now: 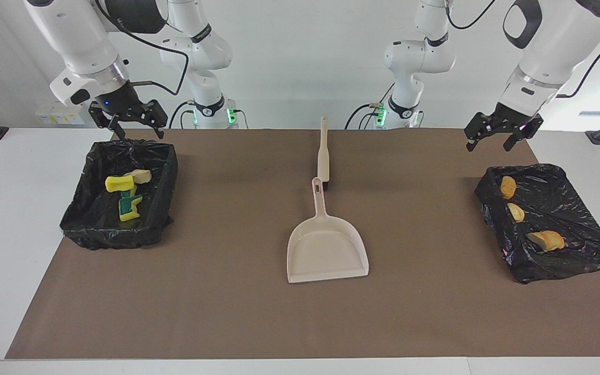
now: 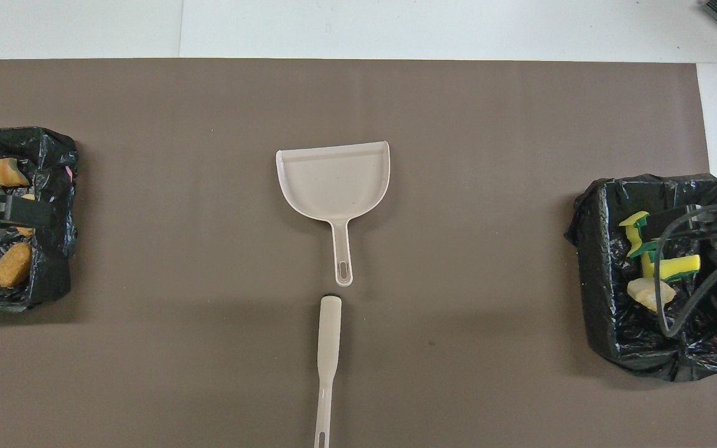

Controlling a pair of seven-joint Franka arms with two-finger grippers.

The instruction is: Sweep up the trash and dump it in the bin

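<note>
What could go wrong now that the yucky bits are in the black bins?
The right gripper hangs open high above the rim of the bin with the sponges; dipping lower, it might snag the loose black liner. The brush lies almost touching the dustpan handle, so grabbing one could nudge the other.

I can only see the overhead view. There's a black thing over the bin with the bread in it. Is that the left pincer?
Observer: Yes. The left pincer hangs open, high in the air above that black-bagged bin, touching nothing.
Operator: How many bread bits are inside?
Observer: Three tan bread lumps; the pincer hides most of one from you.
Operator: And the right pincer?
Observer: The right pincer is open too, high above the rim of the other black-bagged bin, which holds the yellow sponge chunks.
</note>
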